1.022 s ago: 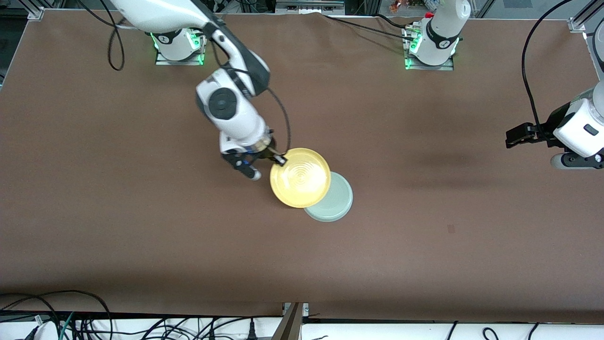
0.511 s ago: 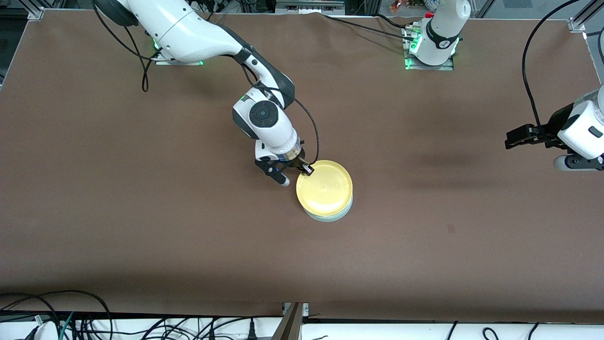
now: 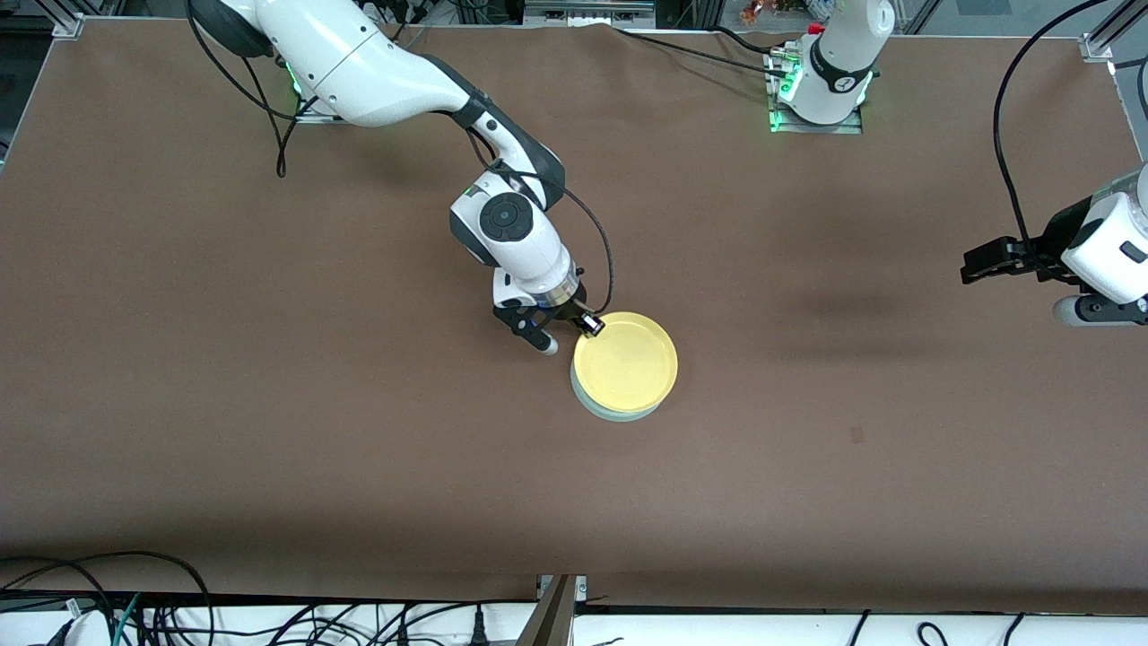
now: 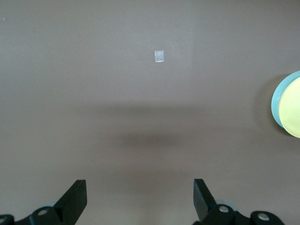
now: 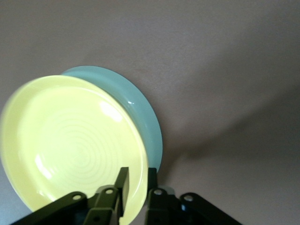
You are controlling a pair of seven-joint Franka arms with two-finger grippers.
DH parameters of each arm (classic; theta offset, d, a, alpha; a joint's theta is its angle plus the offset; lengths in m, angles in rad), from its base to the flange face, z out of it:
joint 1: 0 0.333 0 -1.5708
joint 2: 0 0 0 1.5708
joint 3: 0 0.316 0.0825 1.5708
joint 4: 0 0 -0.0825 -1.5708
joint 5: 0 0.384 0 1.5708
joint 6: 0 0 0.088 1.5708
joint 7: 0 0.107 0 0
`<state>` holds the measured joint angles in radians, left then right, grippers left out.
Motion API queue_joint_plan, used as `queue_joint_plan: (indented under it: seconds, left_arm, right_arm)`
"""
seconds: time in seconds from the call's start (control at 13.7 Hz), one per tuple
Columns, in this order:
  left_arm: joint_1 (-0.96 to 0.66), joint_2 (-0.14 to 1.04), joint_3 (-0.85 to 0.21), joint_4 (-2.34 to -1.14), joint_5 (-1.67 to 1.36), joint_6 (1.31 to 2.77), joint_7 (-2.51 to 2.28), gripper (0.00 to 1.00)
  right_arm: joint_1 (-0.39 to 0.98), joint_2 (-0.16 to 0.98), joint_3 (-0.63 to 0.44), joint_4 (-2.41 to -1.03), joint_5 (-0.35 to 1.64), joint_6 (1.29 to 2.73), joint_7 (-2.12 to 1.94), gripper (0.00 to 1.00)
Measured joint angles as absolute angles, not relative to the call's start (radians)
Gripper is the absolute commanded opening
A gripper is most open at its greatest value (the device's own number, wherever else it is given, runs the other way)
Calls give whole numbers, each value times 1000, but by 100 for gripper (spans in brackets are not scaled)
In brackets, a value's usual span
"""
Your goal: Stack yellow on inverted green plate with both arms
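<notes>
I can't read any text, label, brand or number from here. The small pale square (image 4: 160, 56) on the table (image 4: 93, 93) in the left wrist view is blank, as far as I can tell.

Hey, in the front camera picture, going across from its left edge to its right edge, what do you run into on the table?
Right arm's black two-finger gripper, fingers at the plate's rim → round bright yellow plate resting on the pale mint-green plate → small dark mark on the brown table → waiting left arm's black gripper, fingers open.
</notes>
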<state>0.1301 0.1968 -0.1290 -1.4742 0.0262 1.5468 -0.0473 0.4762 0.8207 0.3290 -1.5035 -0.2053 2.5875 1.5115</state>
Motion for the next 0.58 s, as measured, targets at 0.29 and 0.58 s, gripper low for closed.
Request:
queue_joint_plan:
  seconds: [0.29,0.58]
  left_arm:
    - [131,203,-129,-1474,26,1548,-47,100]
    - [131,204,-129,-1473,26,1548,-47,100]
  right_arm:
    - [478,769,309,-1470,-259,2482,1507,100]
    - [476,628,255,-1463,-271,2251,1303,100]
